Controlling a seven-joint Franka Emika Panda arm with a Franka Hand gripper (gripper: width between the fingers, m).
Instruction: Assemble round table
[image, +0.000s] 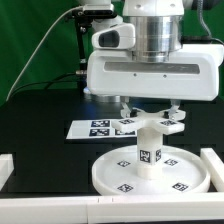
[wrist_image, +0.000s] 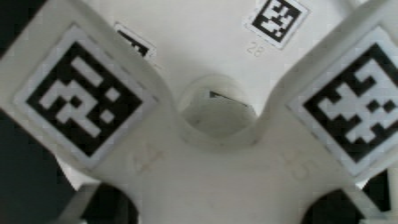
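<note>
the large rimmed round white plastic disc (image: 150, 176) lies on the black table (image: 40, 125). the short white cylinder leg (image: 150, 150) stands upright at its centre. the white cross-shaped base (image: 150, 120) sits atop the leg, under the gripper (image: 148, 108). the flat white marker board (image: 100, 128) lies behind the disc.

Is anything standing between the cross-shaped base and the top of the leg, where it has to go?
Nothing visible does. The cross-shaped base, between the fingers, is right at the top of the upright leg, which stands in the round disc.
</note>
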